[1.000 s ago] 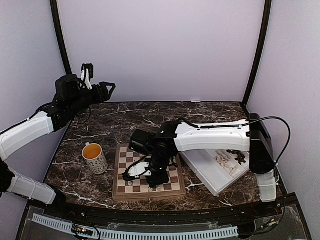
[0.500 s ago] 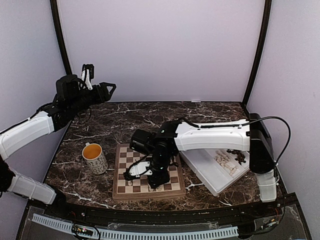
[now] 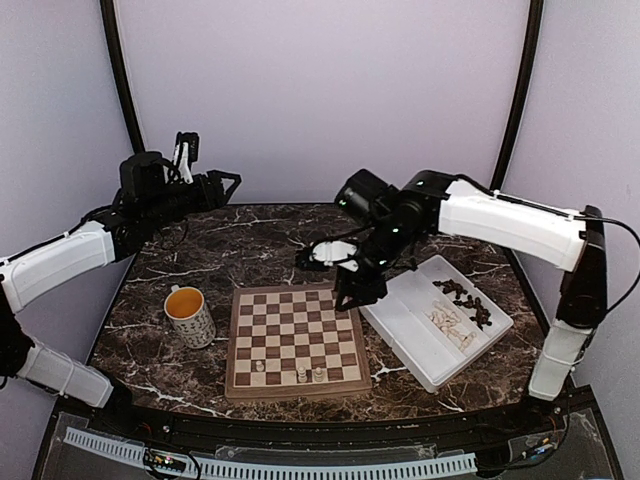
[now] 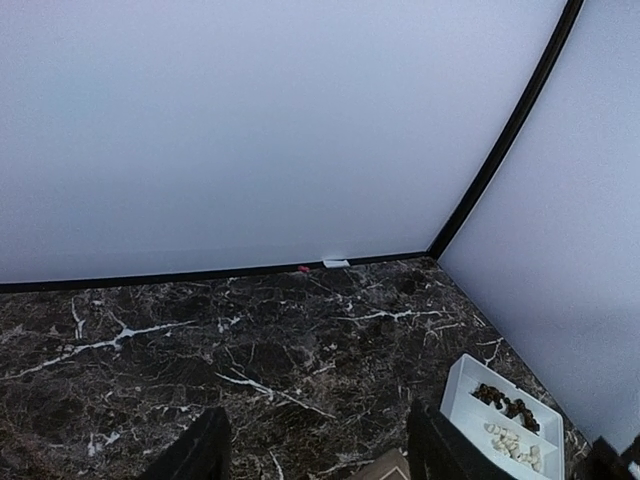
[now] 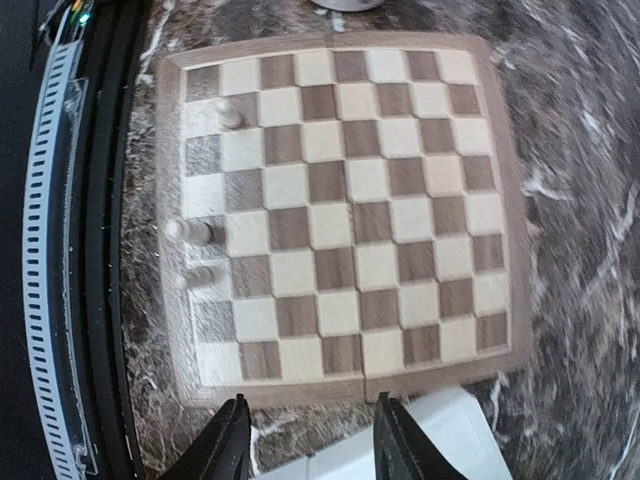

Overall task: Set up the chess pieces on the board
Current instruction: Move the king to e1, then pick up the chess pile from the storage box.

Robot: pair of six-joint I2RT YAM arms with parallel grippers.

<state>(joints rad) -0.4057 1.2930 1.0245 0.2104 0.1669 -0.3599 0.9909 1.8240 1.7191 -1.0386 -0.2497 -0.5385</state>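
Three pale pieces on the checked board, both arms raised with nothing held

The dark, blunt left fingers (image 4: 197, 452) stand well apart and empty, high over the white-veined dark marble surface (image 3: 250, 240). A glazed white mug (image 3: 190, 316) with an orange inside sits just left of the square wooden chessboard (image 3: 295, 300), which has tan and brown checks in a plain brown border. Three small turned cream chess pieces (image 3: 301, 374) stand near its front edge. The right fingers (image 5: 232, 440) hover partly spread and empty above where the board meets the white compartmented plastic tray (image 3: 415, 345) of loose pieces.
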